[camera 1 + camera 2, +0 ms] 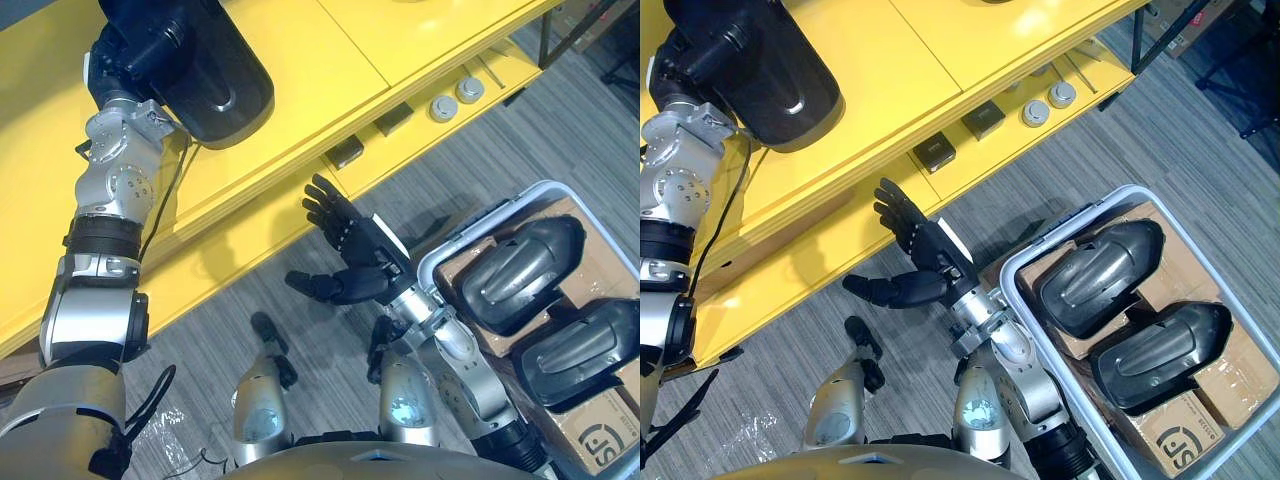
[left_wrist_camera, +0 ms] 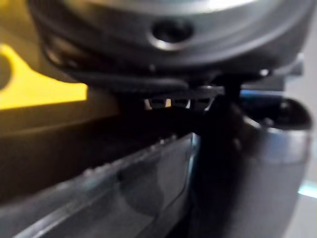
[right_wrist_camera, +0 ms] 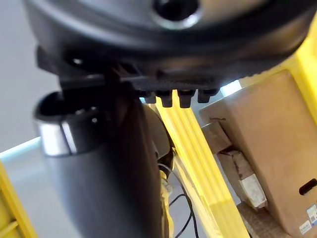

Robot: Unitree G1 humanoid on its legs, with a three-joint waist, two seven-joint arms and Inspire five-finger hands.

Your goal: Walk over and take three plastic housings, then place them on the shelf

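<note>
A black plastic housing [image 1: 195, 60] lies on the upper board of the yellow shelf [image 1: 320, 60], at the end of my raised left arm. My left hand [image 1: 118, 58] is up against its left side, mostly hidden by it. In the left wrist view the housing's dark surface [image 2: 124, 193] is very close. Two more black housings [image 1: 520, 270] [image 1: 585, 350] lie on cardboard inside the grey bin [image 1: 1065, 225] at the right. My right hand [image 1: 350, 250] hangs open over the floor between shelf and bin, holding nothing.
The lower shelf board carries two round grey discs [image 1: 455, 98] and two small dark blocks [image 1: 393, 118] [image 1: 345, 152]. Cardboard boxes [image 1: 1175, 445] fill the bin's bottom. Grey carpet floor [image 1: 560, 120] runs between the shelf and the bin.
</note>
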